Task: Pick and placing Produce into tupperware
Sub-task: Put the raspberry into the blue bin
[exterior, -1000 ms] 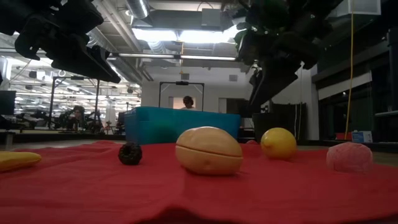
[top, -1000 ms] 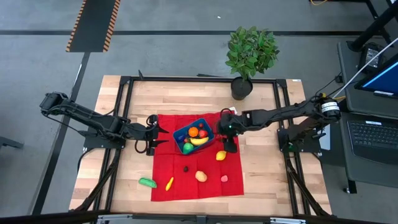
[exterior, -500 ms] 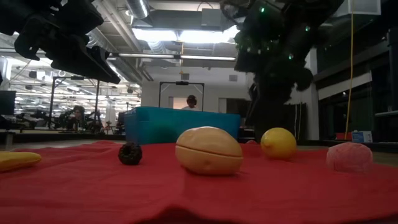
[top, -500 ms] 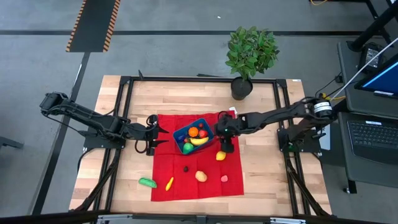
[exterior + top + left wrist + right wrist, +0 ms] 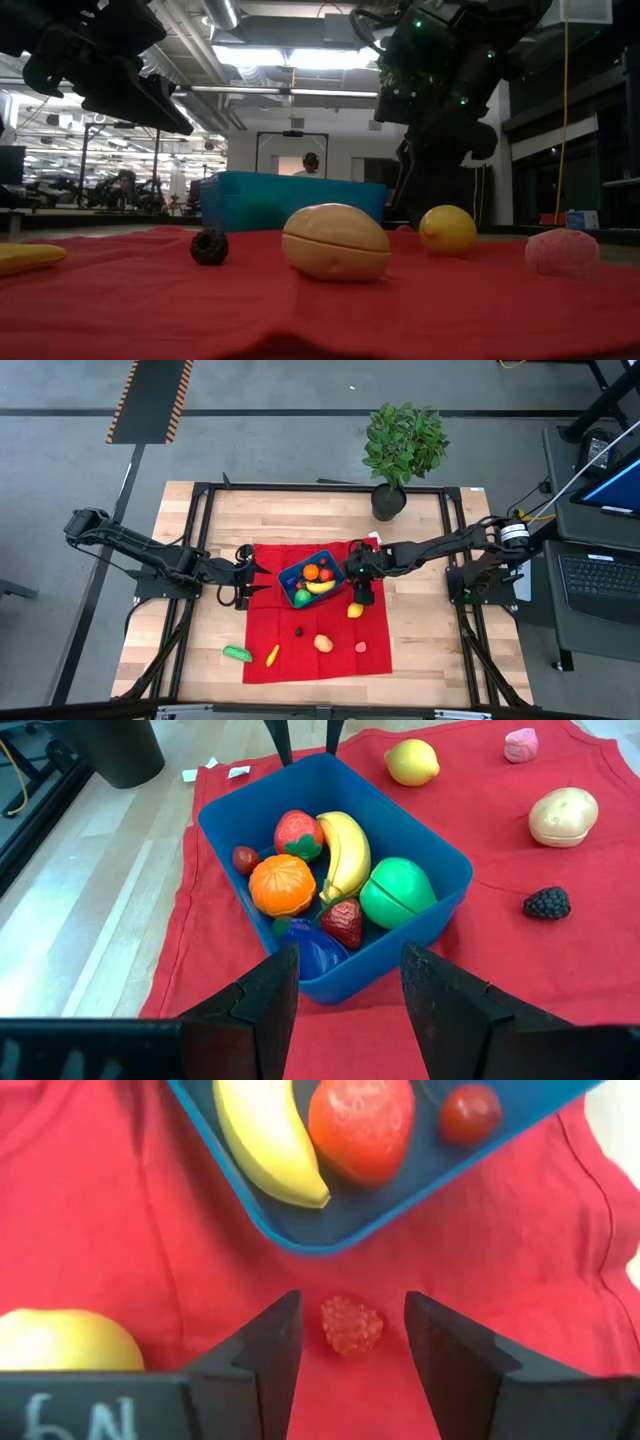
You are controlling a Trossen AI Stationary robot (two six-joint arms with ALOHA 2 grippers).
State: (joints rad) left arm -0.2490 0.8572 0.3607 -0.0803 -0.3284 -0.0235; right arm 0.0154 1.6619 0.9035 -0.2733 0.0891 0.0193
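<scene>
Right gripper [image 5: 345,1342] over a small raspberry, jaws apart, nothing held; left gripper [image 5: 342,995] parked open.

Red cloth [image 5: 270,630] carries the blue tupperware [image 5: 289,575], the landmark. Right arm's gripper hangs just outside the tupperware's rim on the lemon's side, fingers straddling the red raspberry [image 5: 351,1325] on the cloth; contact can't be told. Left gripper hovers off the tupperware's opposite side, empty. Inside it: banana [image 5: 345,851], orange [image 5: 282,885], green pear [image 5: 396,893], strawberries, a blue piece half hidden under them. Loose nearby: potato [image 5: 563,816], lemon [image 5: 411,762], blackberry [image 5: 547,902], pink piece [image 5: 520,744]. In the low view the tupperware's contents are hidden behind its wall.
</scene>
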